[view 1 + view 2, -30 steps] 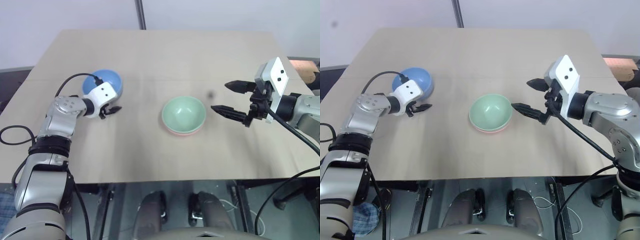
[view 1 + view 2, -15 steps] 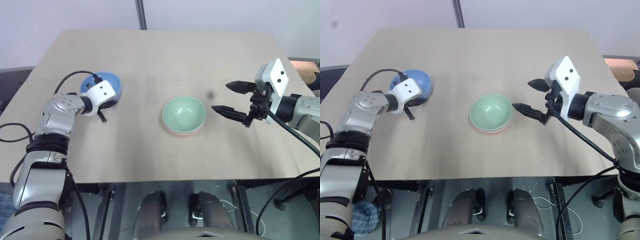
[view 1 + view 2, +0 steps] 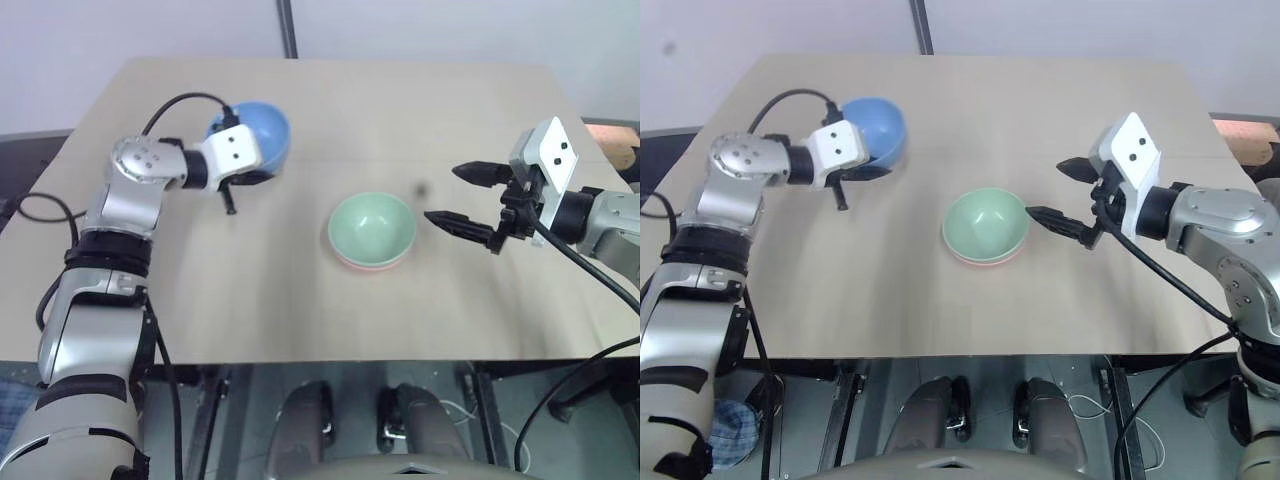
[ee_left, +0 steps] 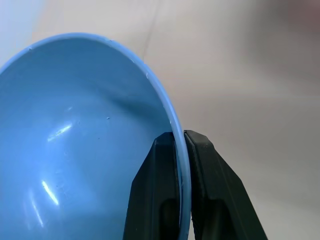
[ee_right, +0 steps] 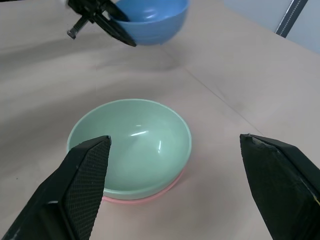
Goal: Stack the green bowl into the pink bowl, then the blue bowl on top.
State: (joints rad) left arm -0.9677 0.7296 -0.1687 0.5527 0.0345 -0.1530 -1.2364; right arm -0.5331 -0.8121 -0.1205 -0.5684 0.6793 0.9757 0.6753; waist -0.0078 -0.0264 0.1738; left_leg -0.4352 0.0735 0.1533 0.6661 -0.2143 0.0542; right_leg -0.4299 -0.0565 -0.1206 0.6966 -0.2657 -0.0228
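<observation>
The light blue bowl [image 3: 262, 128] hangs tilted above the table's back left part. My left gripper [image 4: 181, 145] is shut on its rim, one finger inside and one outside. In the middle of the table the green bowl [image 3: 372, 226] sits nested in the pink bowl [image 5: 167, 186], of which only a thin rim shows underneath. Just to the right of that stack, my right gripper [image 3: 442, 193] stands open and apart from it, with nothing between its fingers [image 5: 85, 175].
The bowls rest on a tan table [image 3: 300, 300] whose front edge runs close to me. A dark pole [image 3: 288, 28] rises behind the back edge. A small dark spot [image 3: 421, 186] marks the tabletop near my right gripper.
My left gripper has shut on the blue bowl's rim, lifted it off the table and carried it to the right, toward the middle. The right arm has kept still.
</observation>
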